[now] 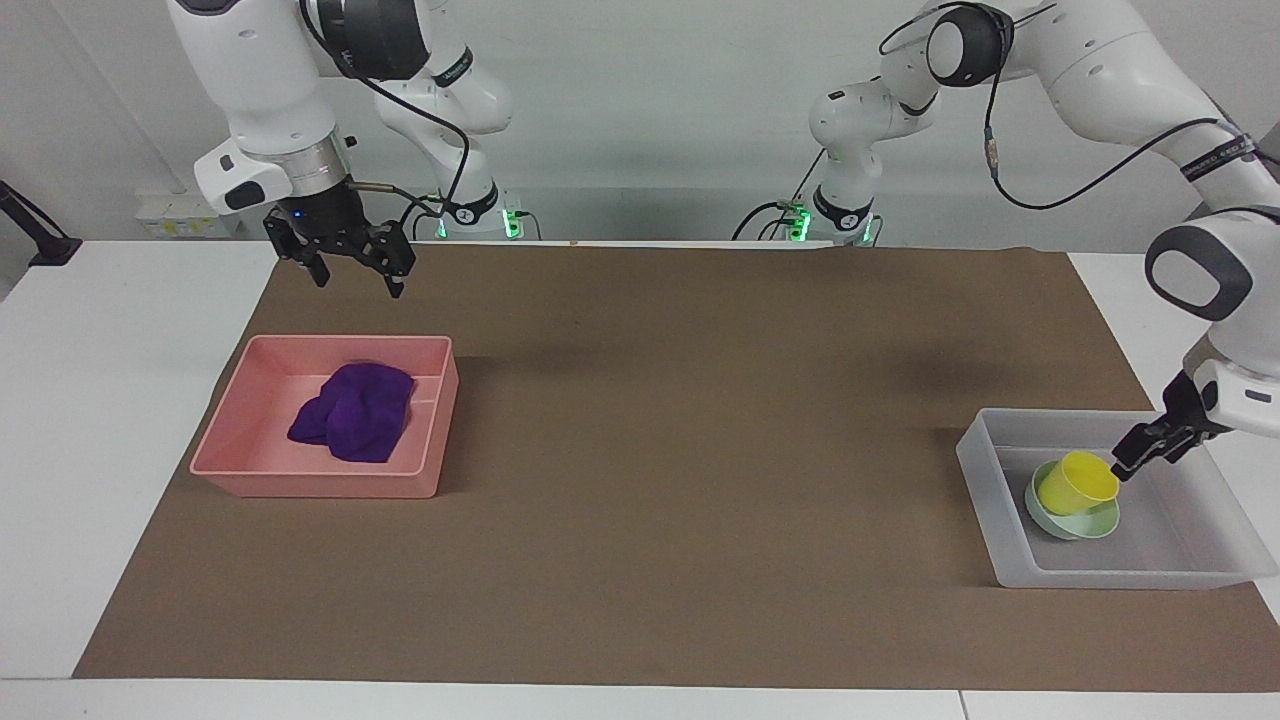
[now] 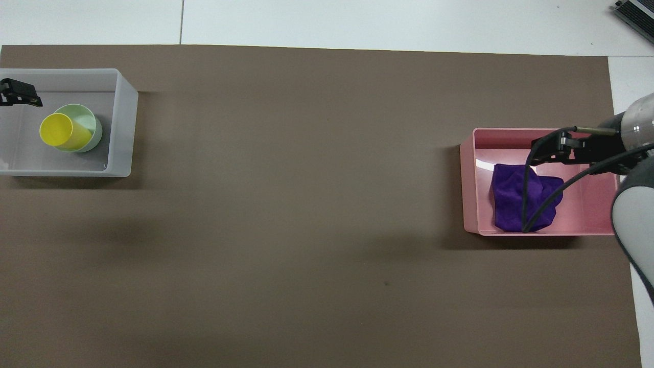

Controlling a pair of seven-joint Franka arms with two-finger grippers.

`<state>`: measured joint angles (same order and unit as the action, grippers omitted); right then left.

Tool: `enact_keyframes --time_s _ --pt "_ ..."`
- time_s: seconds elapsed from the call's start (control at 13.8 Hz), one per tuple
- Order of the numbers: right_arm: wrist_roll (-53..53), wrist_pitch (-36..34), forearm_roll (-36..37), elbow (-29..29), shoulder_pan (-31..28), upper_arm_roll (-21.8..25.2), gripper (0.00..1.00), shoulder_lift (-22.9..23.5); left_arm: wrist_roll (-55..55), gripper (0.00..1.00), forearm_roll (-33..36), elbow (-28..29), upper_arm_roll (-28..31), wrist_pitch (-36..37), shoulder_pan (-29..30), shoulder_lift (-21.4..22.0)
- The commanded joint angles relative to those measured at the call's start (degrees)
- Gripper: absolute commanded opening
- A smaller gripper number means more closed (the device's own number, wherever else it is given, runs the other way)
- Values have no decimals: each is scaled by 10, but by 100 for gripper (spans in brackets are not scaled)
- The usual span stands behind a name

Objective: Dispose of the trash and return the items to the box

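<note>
The yellow cup [image 1: 1075, 482] lies tilted in the mint-green bowl [image 1: 1088, 526], inside the translucent box [image 1: 1100, 576] at the left arm's end of the table. They also show in the overhead view: cup [image 2: 60, 132], bowl [image 2: 93, 125], box [image 2: 125, 122]. My left gripper [image 1: 1138, 463] is open and empty over the box, just clear of the cup's rim; it also shows in the overhead view [image 2: 21, 97]. The purple rag [image 1: 352, 412] lies bunched in the pink tray [image 1: 300, 486]. My right gripper [image 1: 355, 280] hangs open and empty, raised over the pink tray's edge, and waits.
A brown mat [image 1: 680, 450] covers most of the white table. The pink tray [image 2: 467, 179] stands at the right arm's end, with the rag [image 2: 508, 199] in it. The right arm's cable hangs over the tray in the overhead view.
</note>
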<state>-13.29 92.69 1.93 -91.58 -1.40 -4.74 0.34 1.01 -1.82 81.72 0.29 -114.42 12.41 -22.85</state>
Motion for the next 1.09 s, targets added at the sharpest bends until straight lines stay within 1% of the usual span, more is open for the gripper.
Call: enact_keyframes --time_s 0.0,0.07,0.14,0.22,0.29,0.36,0.43,0.51,0.58,0.65,0.72,0.94,1.01 --pt "-5 -5 -9 -3 -9 -5 100 -5 1 100 9 9 -6 94 -12 78" --pt "-5 -6 -9 -3 -9 -5 100 -5 2 100 8 9 -6 124 -31 99" --pt "-5 -5 -9 -3 -8 -5 100 -5 7 100 4 8 -7 155 -49 109" --pt "-5 -5 -9 -3 -8 -5 100 -5 4 100 5 6 -6 205 -69 119" --pt "-5 -5 -9 -3 -8 -4 100 -5 3 100 5 -4 -6 238 -86 132" --pt "-5 -5 -9 -3 -8 -4 100 -6 3 100 6 -21 -10 262 -105 137" --pt "-5 -6 -9 -4 -8 -4 100 -6 11 100 1 -20 -9 258 -115 168" --pt "-5 -6 -9 -4 -8 -5 100 -6 5 100 4 12 -4 256 -140 198" --pt "-5 -5 -9 -3 -8 -5 100 -6 5 100 8 51 18 256 -173 230" --pt "-5 -5 -9 -3 -8 -4 100 -5 1 100 10 72 51 268 -202 247" --pt "-5 -5 -9 -3 -8 -4 100 -5 3 100 12 78 59 275 -213 250" --pt "-5 -6 -9 -3 -9 -5 100 -6 2 100 13 79 57 327 -194 266" --pt "-5 -5 -9 -3 -8 -5 100 -5 2 100 14 78 53 342 -194 259"
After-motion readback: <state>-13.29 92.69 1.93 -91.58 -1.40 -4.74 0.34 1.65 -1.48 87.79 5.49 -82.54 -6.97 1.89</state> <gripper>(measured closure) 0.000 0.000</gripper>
